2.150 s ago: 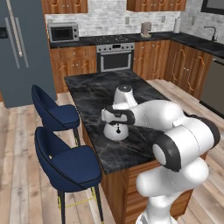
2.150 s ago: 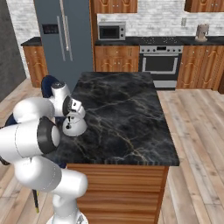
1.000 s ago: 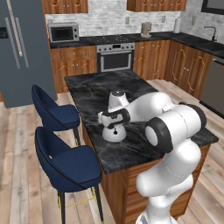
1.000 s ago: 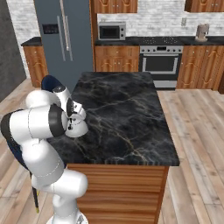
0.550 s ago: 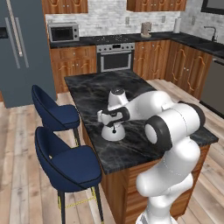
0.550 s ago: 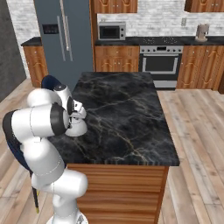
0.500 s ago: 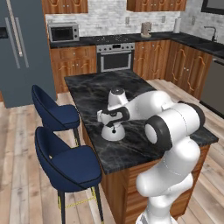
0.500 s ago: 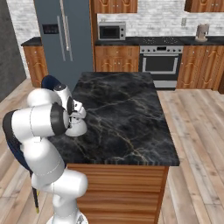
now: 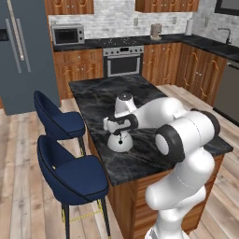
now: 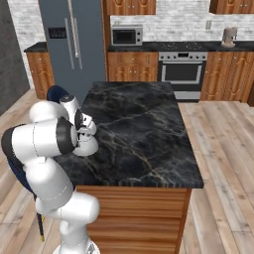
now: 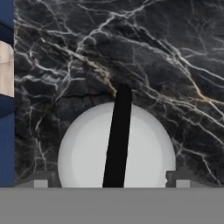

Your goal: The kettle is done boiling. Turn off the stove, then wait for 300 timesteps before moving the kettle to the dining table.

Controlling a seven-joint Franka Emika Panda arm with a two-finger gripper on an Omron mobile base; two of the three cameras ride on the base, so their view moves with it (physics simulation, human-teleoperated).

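In the left base view the kettle (image 9: pixel 120 142) sits on the tabletop of the dining table (image 9: pixel 154 154), near its stool-side edge, with the end effector (image 9: pixel 120 133) directly above it. In the right base view the kettle (image 10: pixel 88 146) shows beside the arm, again near the edge. The hand view shows the fingertips (image 11: pixel 40 179) spread wide either side of the kettle (image 11: pixel 144 148), clear of the handle (image 11: pixel 118 140), gripping nothing. A careless lift could catch the handle and drag the kettle toward the edge.

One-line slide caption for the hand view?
Open claw straddles the kettle and its black handle on the dining table.
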